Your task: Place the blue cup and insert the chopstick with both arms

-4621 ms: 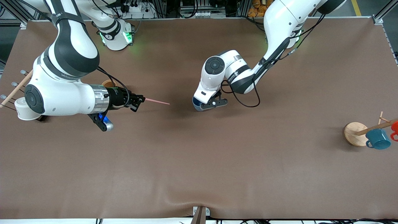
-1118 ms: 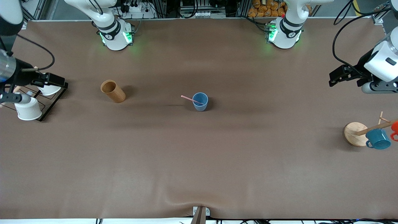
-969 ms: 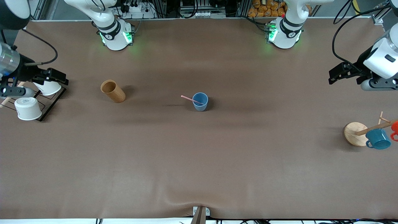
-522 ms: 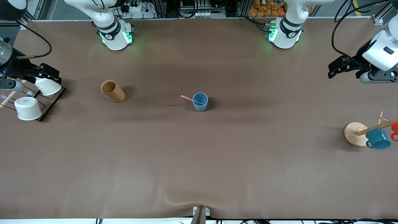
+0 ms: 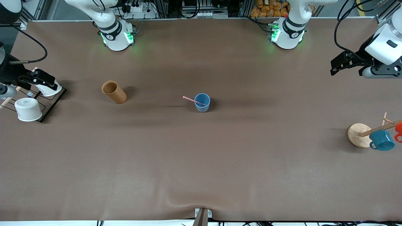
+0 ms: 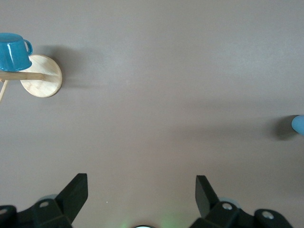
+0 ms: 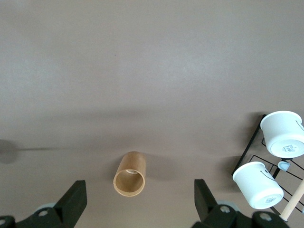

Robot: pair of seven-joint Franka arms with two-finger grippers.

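Observation:
The blue cup [image 5: 202, 102] stands upright at the middle of the table. The pale-pink chopstick [image 5: 192, 100] rests in it, leaning out over the rim toward the right arm's end. The cup's edge shows in the left wrist view [image 6: 299, 124]. My left gripper [image 5: 339, 64] is open and empty, raised over the left arm's end of the table; its fingers show in its wrist view [image 6: 139, 190]. My right gripper [image 5: 44, 78] is open and empty, raised over the rack of white cups; its fingers show in its wrist view [image 7: 139, 197].
A tan wooden cylinder [image 5: 114, 92] stands toward the right arm's end, also in the right wrist view [image 7: 129, 179]. White cups [image 5: 28, 109] sit on a black wire rack [image 5: 51, 102]. A wooden mug stand [image 5: 359, 134] with a teal mug [image 5: 381, 140] is at the left arm's end.
Since the oldest frame the cup was set down and the chopstick put in it. In the last second the open right gripper drew farther back toward its end of the table.

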